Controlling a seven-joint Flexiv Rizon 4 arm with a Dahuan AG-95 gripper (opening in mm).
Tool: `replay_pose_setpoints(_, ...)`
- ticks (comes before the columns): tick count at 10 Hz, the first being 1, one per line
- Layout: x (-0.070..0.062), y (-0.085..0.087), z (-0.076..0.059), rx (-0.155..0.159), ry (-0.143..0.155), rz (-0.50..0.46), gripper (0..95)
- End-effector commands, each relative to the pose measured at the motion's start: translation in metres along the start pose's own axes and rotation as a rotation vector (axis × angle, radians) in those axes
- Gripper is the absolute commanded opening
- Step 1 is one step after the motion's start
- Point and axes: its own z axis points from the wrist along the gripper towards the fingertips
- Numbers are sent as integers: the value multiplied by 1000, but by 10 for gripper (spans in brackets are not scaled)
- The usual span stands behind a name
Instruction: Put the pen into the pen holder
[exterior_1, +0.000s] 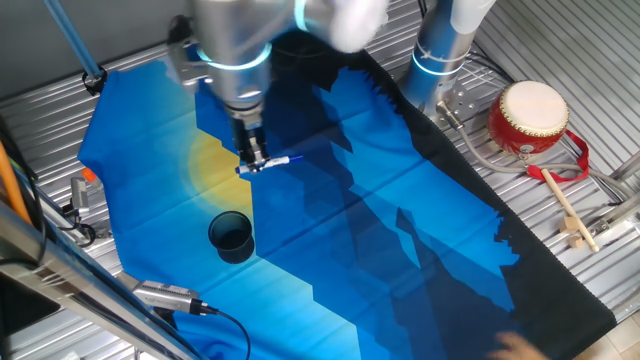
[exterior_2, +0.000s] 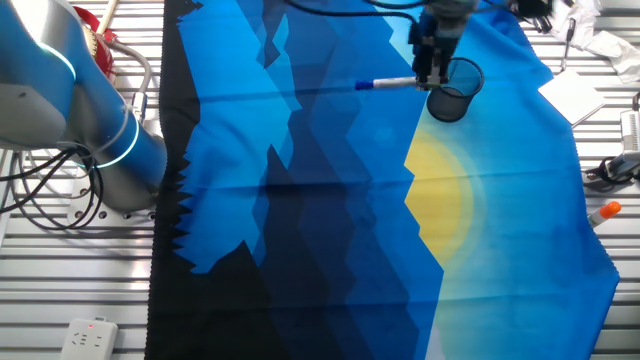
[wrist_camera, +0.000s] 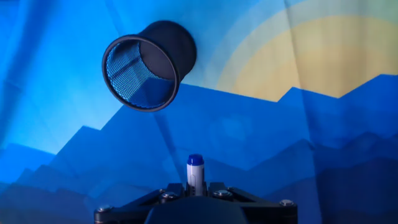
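Now claw clamped on pen, held level above cloth, near holder but not over it. Pen looks light, stiff, smooth; likely slips or pivots. Grip sits off-centre, blue tip sticking out

The pen lies level between the gripper fingers, blue tip pointing sideways; the mesh pen holder sits beyond it on the blue cloth.

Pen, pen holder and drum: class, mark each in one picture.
pen (exterior_2: 385, 84), the other fixed view, on its white barrel.
pen holder (exterior_1: 231, 238), one fixed view, on its dark rim.
drum (exterior_1: 533, 105), one fixed view, on its cream skin.
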Motion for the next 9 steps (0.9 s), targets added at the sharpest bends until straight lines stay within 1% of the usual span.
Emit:
replay_pose_setpoints(1, 0, -3, -2, 34, -96, -39, 0)
replay_pose_setpoints(3, 1, -6, -5, 40, -113, -64, 0)
replay_pose_setpoints(5, 5, -10, -12, 47, -144, -97, 0)
replay_pose_setpoints(6, 9, -11, -18, 61, -180, -124, 0)
replay_pose_setpoints(7, 14, -13, -24, 97, -209, -152, 0)
replay_pose_setpoints(8, 16, -14, -27, 109, -221, -166, 0)
replay_pose_setpoints(9, 17, -15, -29, 110, -228, -174, 0)
